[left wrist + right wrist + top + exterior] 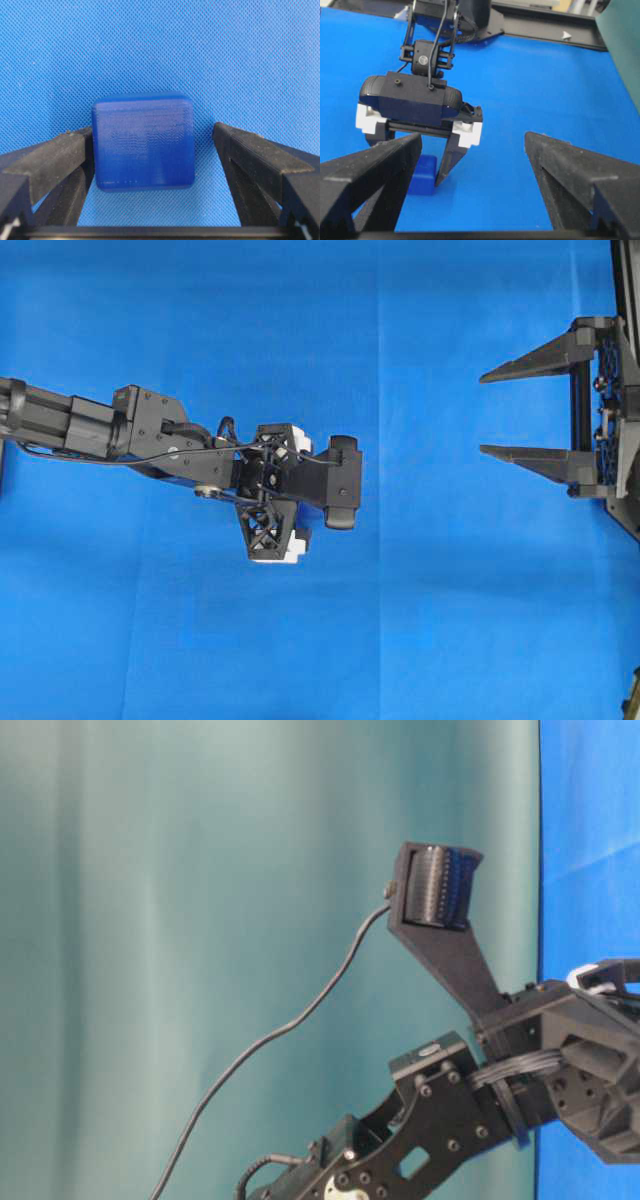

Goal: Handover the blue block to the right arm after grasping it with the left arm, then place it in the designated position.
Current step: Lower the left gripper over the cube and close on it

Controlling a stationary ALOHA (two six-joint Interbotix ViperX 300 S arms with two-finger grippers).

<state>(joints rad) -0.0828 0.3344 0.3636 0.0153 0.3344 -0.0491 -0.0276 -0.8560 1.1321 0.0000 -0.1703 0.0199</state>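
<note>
Left fingers (55,160) astride blue block (143,147).

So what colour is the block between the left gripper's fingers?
Dark blue, deeper than the bright blue cloth; the left wrist view shows it best.

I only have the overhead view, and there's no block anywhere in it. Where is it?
Observer: The block sits between the fingers of the left end effector.
Operator: Gripped yet?
Observer: No. One finger looks to touch its side; the other finger stands clear, with a gap.
Operator: Is it lifted?
Observer: No. The right wrist view shows it resting on the cloth.
</note>
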